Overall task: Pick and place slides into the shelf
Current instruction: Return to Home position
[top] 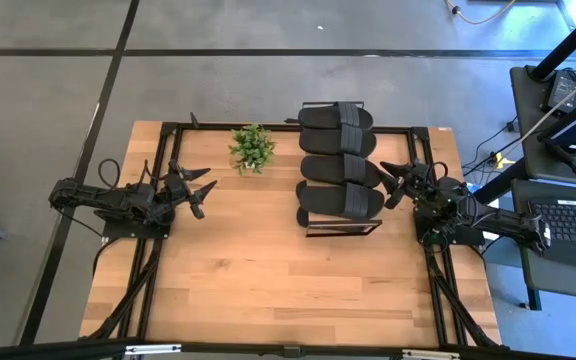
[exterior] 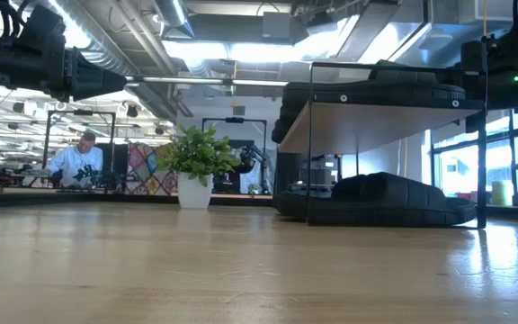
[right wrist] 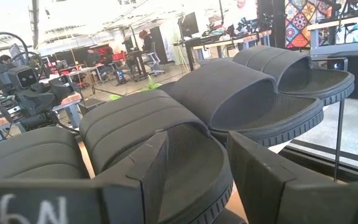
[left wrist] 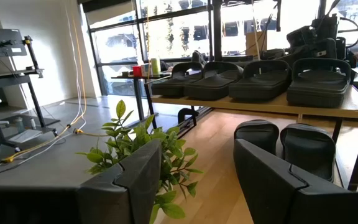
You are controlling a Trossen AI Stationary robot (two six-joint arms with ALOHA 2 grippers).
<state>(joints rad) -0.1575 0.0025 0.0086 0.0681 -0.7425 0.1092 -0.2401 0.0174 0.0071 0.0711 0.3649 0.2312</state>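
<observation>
While just beside shelf (exterior: 376,121) edge, right gripper (top: 388,186) empty, jaws apart; left gripper (top: 204,192) same, across bare tabletop (top: 258,260).

Grey concrete floor (top: 268,30) with black tape lines (top: 268,52) surrounds my rig; tall windows (left wrist: 166,37) and ceiling strip lights (exterior: 214,49) brighten the room.

The slides (top: 338,170) are seen in matte black with ribbed straps, and the shelf (exterior: 380,121) is formed of pale wood framed in thin black. Beside the shelf, a green-leaved plant (top: 252,148) is held in a white pot (exterior: 194,192) on the light-grained table (top: 248,280).
</observation>
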